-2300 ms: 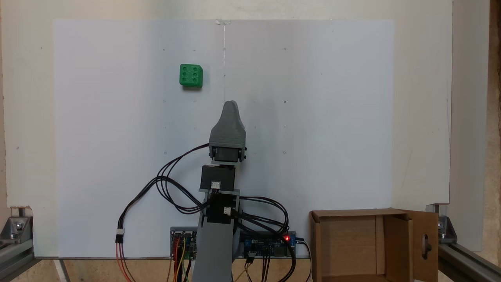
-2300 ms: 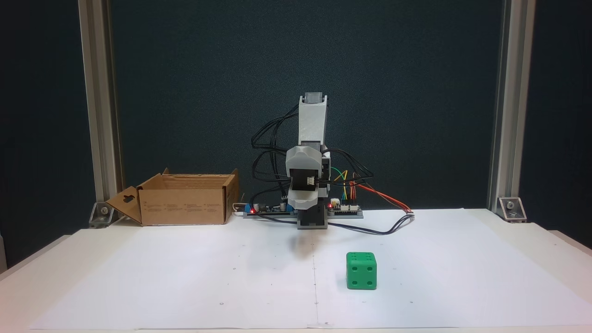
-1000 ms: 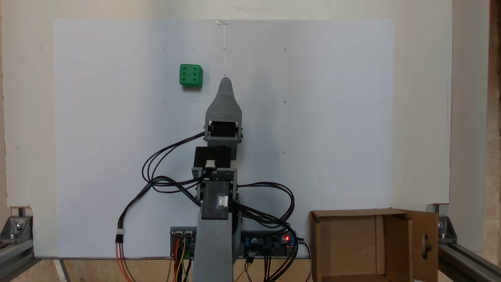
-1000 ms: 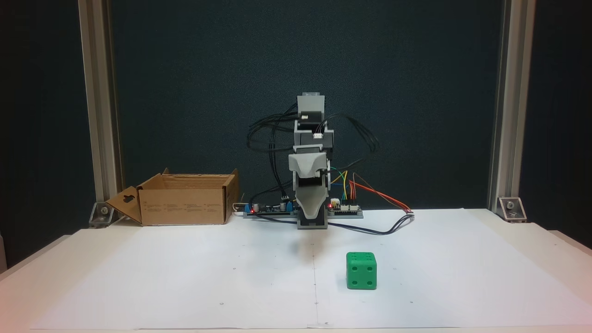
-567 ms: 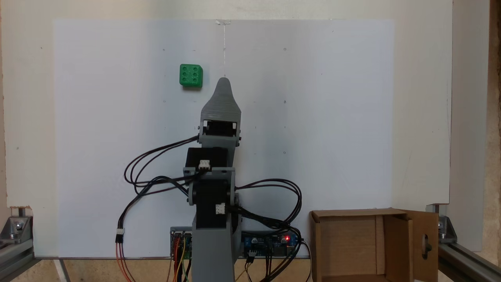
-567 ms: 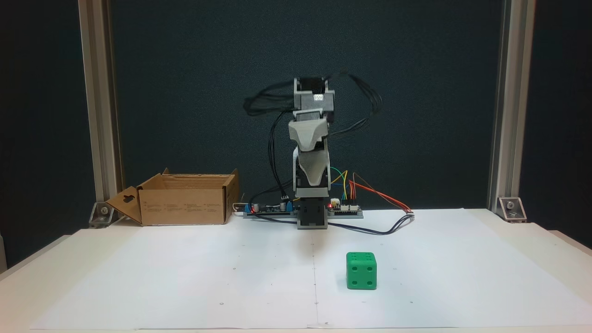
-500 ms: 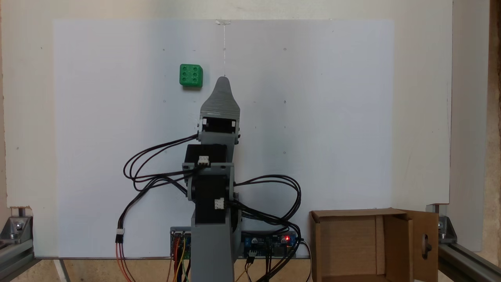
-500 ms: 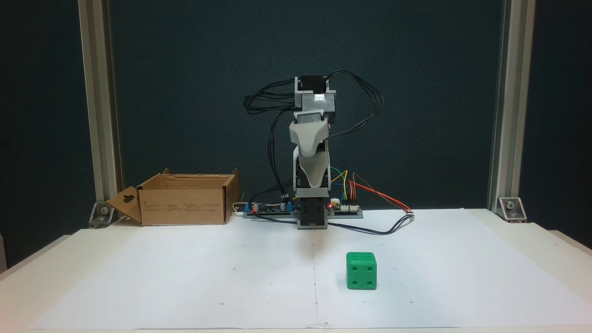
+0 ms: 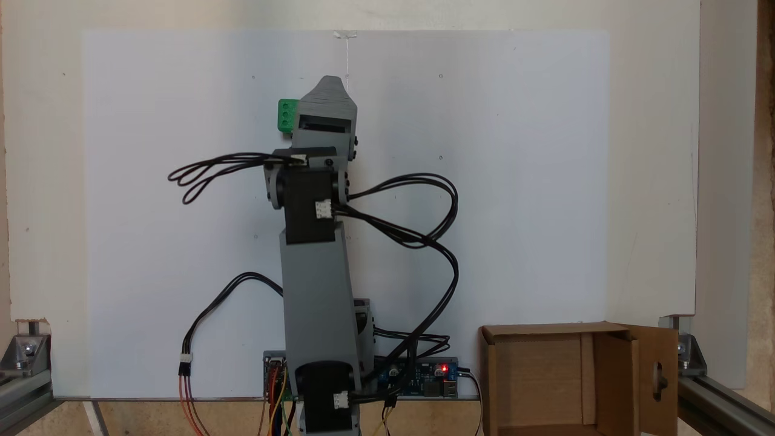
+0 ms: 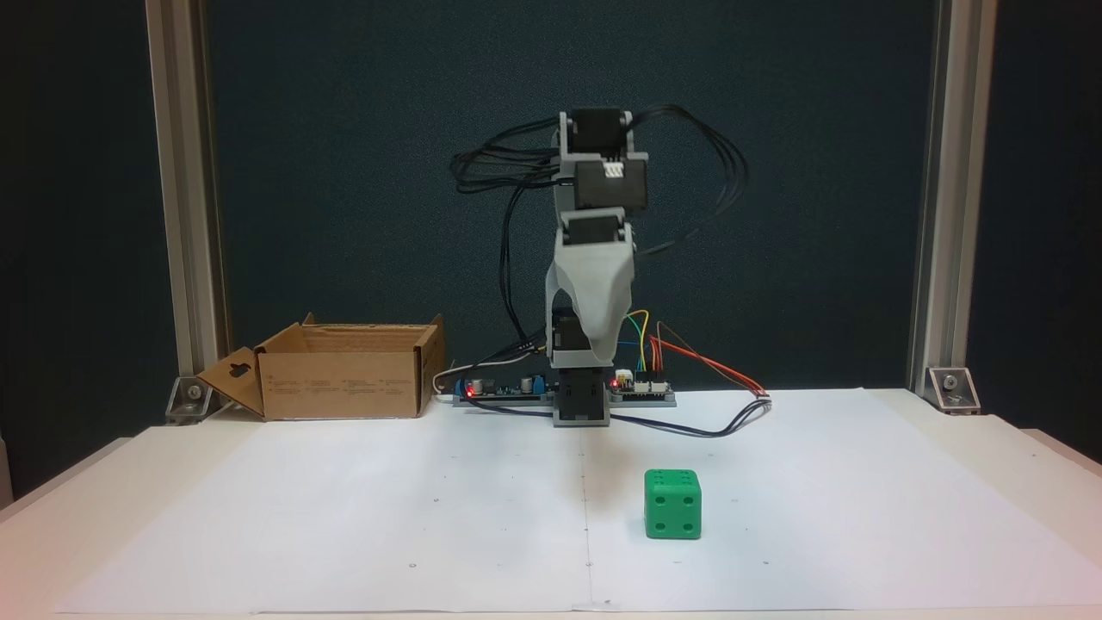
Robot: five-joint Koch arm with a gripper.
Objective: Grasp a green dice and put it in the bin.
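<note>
The green dice (image 10: pixel 672 504) rests on the white paper, in front of the arm's base and a little to its right. From above, the dice (image 9: pixel 285 115) shows only its left part, because the grey gripper (image 9: pixel 330 82) covers the rest. The gripper (image 10: pixel 603 349) points down and hangs well above the table, apart from the dice. It appears as a single grey wedge, so I cannot tell how its jaws stand. The bin (image 10: pixel 344 383), an open cardboard box, stands at the back left beside the arm's base. From above, the bin (image 9: pixel 545 329) sits at the bottom right.
Controller boards (image 10: pixel 641 387) with coloured wires lie at the arm's base. Black cables (image 9: pixel 424 230) loop out on both sides of the arm. Aluminium posts (image 10: pixel 185 215) stand at the table's back corners. White paper (image 10: pixel 344 517) covers the table.
The arm has lifted and reached out over the paper, swinging slightly toward the dice. From above, the gripper now overlaps the dice. Dice and bin have not moved.
</note>
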